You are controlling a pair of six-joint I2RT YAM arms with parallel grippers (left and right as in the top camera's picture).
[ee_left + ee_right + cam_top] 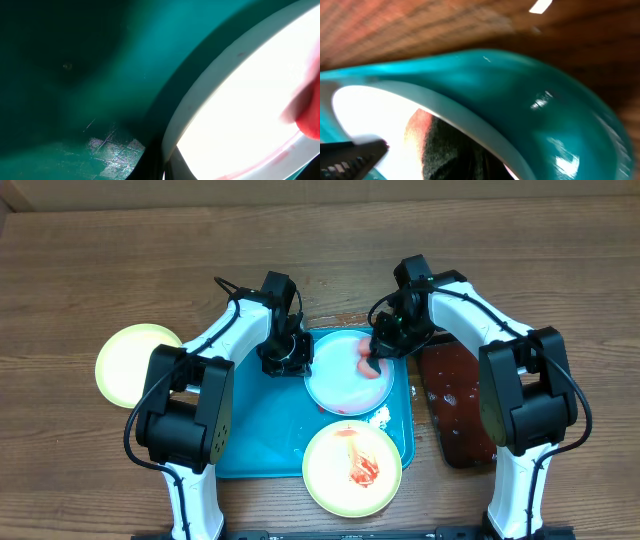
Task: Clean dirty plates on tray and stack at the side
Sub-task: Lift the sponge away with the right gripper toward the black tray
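Note:
A light blue plate lies at the back right of the turquoise tray. My left gripper is shut on its left rim; the rim runs between the dark fingers in the left wrist view. My right gripper is shut on a red sponge pressed onto the plate's right side; the sponge and the plate rim also show in the right wrist view. A yellow-green plate smeared with red sauce sits at the tray's front right. A clean-looking yellow-green plate lies on the table at the left.
A dark brown tray with reddish liquid stands right of the turquoise tray, under my right arm. White flecks lie on the turquoise tray between the two plates. The wooden table stretches behind.

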